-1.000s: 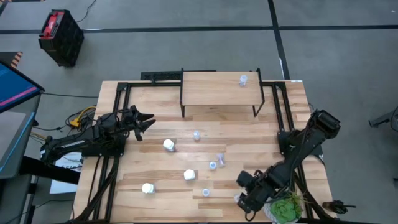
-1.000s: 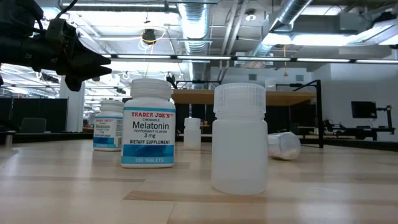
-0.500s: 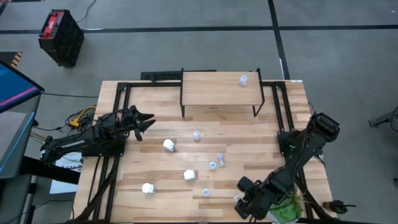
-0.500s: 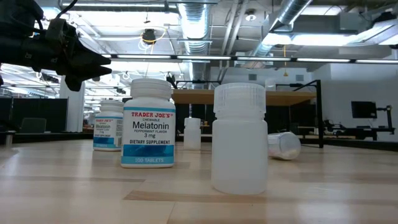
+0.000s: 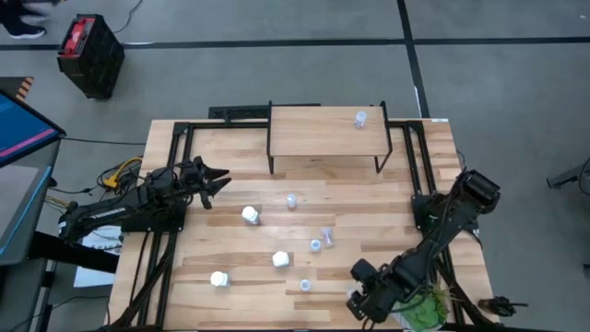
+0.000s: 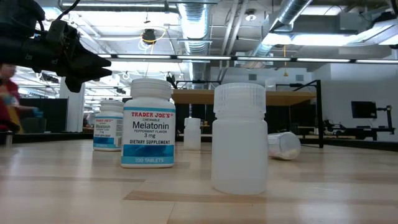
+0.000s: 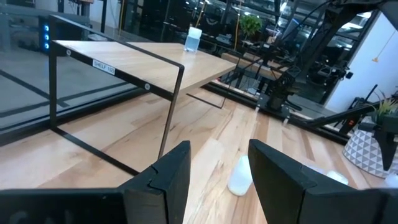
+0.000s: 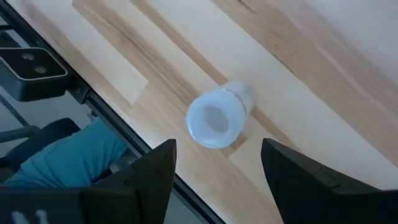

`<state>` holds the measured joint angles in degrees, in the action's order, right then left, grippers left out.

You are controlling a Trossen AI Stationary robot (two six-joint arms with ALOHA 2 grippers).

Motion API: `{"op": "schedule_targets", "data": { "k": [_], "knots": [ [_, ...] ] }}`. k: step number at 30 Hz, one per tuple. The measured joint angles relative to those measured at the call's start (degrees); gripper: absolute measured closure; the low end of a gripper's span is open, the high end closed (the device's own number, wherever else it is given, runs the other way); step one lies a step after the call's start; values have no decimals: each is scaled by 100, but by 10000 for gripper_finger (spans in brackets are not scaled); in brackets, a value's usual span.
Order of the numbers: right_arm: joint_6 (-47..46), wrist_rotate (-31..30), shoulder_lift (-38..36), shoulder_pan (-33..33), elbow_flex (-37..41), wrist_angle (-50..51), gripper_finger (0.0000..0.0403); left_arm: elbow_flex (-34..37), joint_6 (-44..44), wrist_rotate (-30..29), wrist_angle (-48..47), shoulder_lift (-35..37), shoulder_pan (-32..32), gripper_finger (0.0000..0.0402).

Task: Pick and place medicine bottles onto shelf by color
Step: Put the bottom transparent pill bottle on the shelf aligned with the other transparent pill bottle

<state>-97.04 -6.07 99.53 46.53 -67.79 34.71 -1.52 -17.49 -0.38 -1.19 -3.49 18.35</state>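
So on the left we've got the left gripper (image 5: 221, 178) hovering w/ jaws partly apart, nothing in them. Mid-table, loose bottles (image 5: 250, 216) stand scattered; one pale bottle (image 5: 360, 118) sits on the shelf (image 5: 313, 134). Right gripper (image 5: 354, 304), near the front edge, gapes wide over a small bottle (image 8: 216, 116), not gripping.
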Motion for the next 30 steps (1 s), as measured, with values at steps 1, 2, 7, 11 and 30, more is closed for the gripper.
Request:
{"op": "schedule_targets", "data": {
  "k": [1,2,7,11,30],
  "knots": [
    [2,16,0,-28,0,0,143,0,-1,0,-1,-2,0,252],
    [3,36,0,-59,0,-1,143,0,-1,0,0,-2,0,252],
    [24,40,31,-179,0,-25,143,0,3,0,0,-2,0,252],
    [155,165,121,-289,0,-72,143,0,32,-1,0,-2,0,252],
    [88,200,107,-329,-2,-47,143,0,49,-2,0,-2,0,252]
  ]
}}
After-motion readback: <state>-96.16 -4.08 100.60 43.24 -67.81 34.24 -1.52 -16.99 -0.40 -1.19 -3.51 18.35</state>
